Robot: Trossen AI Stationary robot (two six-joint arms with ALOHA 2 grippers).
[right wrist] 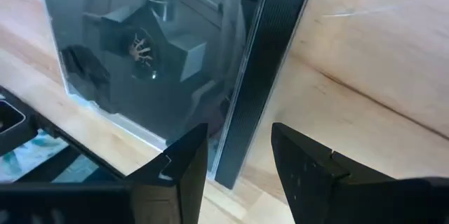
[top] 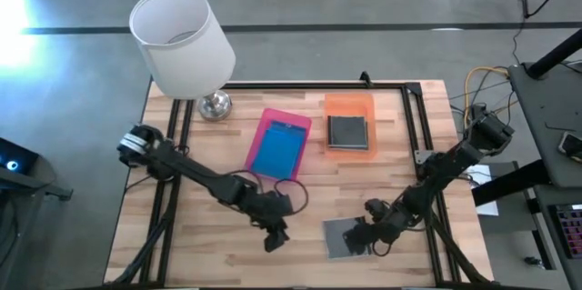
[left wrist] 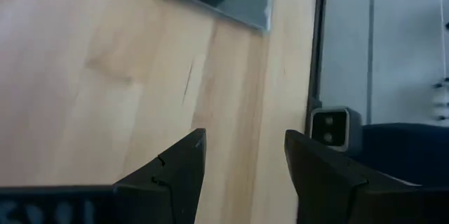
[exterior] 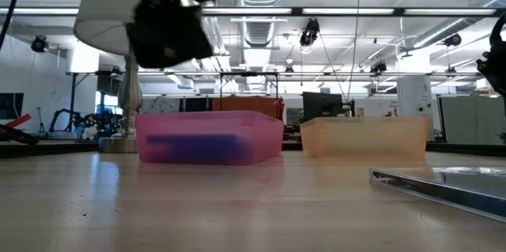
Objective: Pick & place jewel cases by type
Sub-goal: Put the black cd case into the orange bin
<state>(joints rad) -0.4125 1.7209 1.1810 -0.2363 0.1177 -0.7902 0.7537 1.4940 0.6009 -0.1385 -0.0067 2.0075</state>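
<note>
Pink tray holds blue jewel cases and orange tray at 12 o'clock holds a grey case; sorting appears mostly done. One grey/clear case remains on the table at 5 o'clock. Right gripper hovers over it, fingers parted, holding nothing; left gripper, parted and empty, moves at 6 o'clock.

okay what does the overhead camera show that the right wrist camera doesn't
Only the high view shows the pink tray with a blue case inside, the orange tray with a grey case inside, the white lamp, and the left gripper, open over bare wood.

Only the right wrist view shows the dark hinged spine of the case on the table and the reflections in its clear cover.

Both show the right gripper open at that grey case near the table's front edge.
</note>
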